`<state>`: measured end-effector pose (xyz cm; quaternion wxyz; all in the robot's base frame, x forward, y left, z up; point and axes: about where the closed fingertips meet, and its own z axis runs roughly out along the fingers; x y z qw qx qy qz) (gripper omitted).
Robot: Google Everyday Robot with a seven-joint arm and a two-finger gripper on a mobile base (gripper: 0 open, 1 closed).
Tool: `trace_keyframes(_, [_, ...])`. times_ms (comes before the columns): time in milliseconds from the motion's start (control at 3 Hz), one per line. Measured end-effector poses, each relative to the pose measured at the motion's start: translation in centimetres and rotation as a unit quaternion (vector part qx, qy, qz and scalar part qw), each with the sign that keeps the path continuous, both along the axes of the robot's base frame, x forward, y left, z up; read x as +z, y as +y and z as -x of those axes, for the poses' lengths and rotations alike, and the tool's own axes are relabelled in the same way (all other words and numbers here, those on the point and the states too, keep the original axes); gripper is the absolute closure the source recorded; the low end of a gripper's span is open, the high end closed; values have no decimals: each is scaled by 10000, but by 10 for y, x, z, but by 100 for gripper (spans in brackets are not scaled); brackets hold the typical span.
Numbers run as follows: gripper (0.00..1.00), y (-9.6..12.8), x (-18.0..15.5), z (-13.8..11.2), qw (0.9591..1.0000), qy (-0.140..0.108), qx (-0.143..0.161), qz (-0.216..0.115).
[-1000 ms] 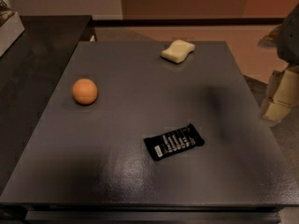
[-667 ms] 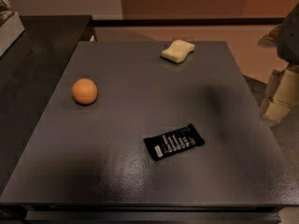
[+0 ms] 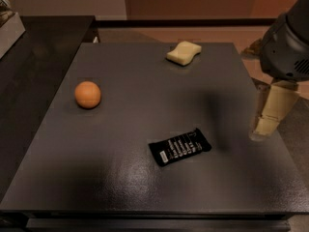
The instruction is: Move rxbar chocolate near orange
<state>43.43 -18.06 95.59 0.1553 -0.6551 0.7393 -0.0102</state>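
The rxbar chocolate [image 3: 179,147], a flat black wrapper with white text, lies on the dark grey table [image 3: 120,178], right of centre towards the front. The orange [image 3: 88,94] sits at the left side of the table, well apart from the bar. My gripper [image 3: 263,127] hangs at the table's right edge, to the right of the bar and above the surface. It holds nothing that I can see. The grey arm housing [image 3: 289,42] is above it.
A pale yellow sponge-like block [image 3: 184,52] lies near the table's back edge, right of centre. A dark counter [image 3: 34,52] adjoins the table on the left, with a light box [image 3: 9,23] at its far corner. Brown floor lies behind and to the right.
My gripper has shifted slightly left and lower at the table's right edge. The bar, the orange and the sponge block have not moved.
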Motion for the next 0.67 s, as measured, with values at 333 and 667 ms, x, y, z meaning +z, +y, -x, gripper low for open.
trace_keyframes(333, [0,29,-26,2,9987,181,466,-47])
trace_keyframes(667, [0,55,-54,5,9948,287,975,-52])
